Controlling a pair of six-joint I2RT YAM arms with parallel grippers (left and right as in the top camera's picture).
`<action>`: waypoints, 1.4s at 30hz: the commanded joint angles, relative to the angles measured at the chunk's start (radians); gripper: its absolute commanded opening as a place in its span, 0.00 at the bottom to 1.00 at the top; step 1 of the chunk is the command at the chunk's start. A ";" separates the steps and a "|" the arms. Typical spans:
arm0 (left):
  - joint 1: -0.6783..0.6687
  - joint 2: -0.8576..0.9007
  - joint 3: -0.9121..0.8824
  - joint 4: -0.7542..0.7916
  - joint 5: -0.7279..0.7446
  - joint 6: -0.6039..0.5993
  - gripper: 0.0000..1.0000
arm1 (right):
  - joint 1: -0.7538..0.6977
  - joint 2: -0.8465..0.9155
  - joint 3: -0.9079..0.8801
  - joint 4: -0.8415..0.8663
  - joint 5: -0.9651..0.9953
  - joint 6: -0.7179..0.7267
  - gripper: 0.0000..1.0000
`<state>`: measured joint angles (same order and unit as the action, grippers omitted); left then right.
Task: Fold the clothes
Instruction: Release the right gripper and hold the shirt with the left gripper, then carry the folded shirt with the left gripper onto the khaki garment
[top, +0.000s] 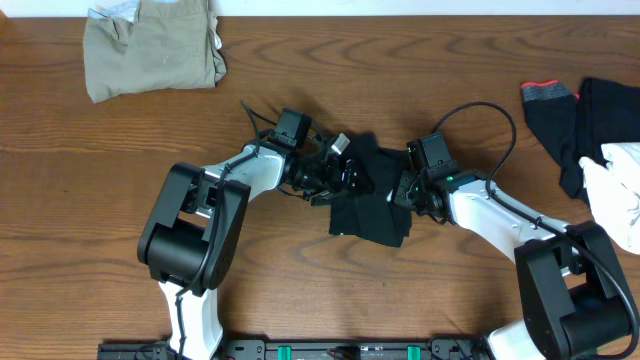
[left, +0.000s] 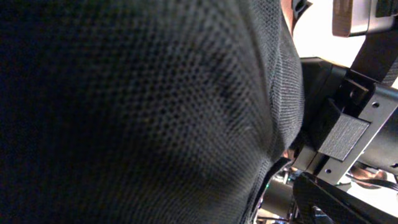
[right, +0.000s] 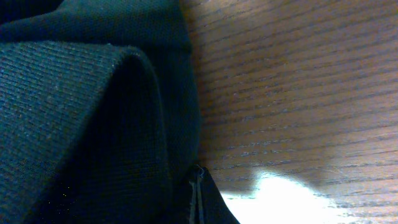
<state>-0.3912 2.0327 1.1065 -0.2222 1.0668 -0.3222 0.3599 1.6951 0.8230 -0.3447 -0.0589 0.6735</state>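
Note:
A black garment (top: 372, 205) lies bunched in the middle of the wooden table (top: 100, 170). My left gripper (top: 345, 175) is at its upper left edge. In the left wrist view black mesh fabric (left: 137, 106) fills most of the frame, and a finger shows at the lower right. My right gripper (top: 402, 192) is at the garment's right edge. In the right wrist view its jaws (right: 196, 196) are pressed together on a fold of the black fabric (right: 81, 124), just above the wood (right: 298, 93).
A folded khaki garment (top: 150, 50) lies at the back left. At the right edge lie a dark garment with red trim (top: 565, 110) and a white garment (top: 620, 190). The right arm (left: 348, 124) shows close by in the left wrist view.

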 joint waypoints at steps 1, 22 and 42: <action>-0.015 0.036 -0.022 0.006 -0.119 -0.021 0.98 | 0.020 0.039 -0.011 -0.006 -0.059 0.019 0.01; -0.015 0.036 -0.022 0.030 -0.119 -0.024 0.56 | -0.067 0.039 -0.011 -0.124 -0.035 -0.017 0.01; 0.037 0.025 0.053 0.206 -0.202 -0.084 0.06 | -0.151 0.039 -0.011 -0.213 -0.035 -0.018 0.02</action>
<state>-0.3901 2.0480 1.1027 -0.0322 0.9291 -0.3939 0.2184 1.6932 0.8490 -0.5350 -0.1616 0.6685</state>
